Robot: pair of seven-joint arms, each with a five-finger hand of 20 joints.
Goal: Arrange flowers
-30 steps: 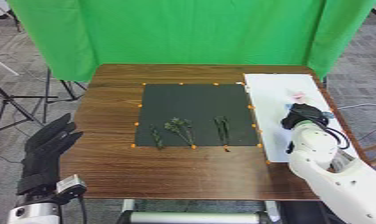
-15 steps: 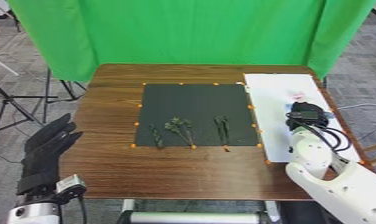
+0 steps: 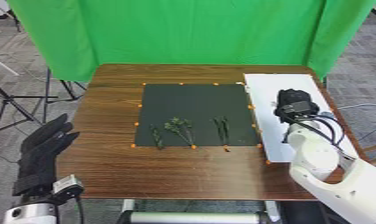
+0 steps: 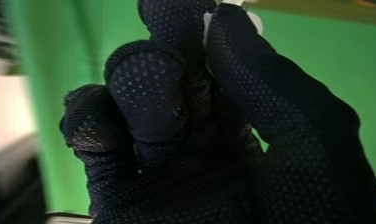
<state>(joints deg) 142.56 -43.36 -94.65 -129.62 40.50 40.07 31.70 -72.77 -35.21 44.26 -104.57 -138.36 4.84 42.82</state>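
Greenery (image 3: 177,128) lies left of the right hand (image 3: 295,99), whose thumb and finger pinch something white (image 4: 255,21).

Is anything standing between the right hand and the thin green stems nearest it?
Nothing visible stands between them. The black-gloved right hand is above the white board; the thin green stems lie on the neighbouring dark mat.

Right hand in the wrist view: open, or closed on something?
Closed on something: the right hand pinches a small white piece between thumb and finger. What it is, I cannot tell.
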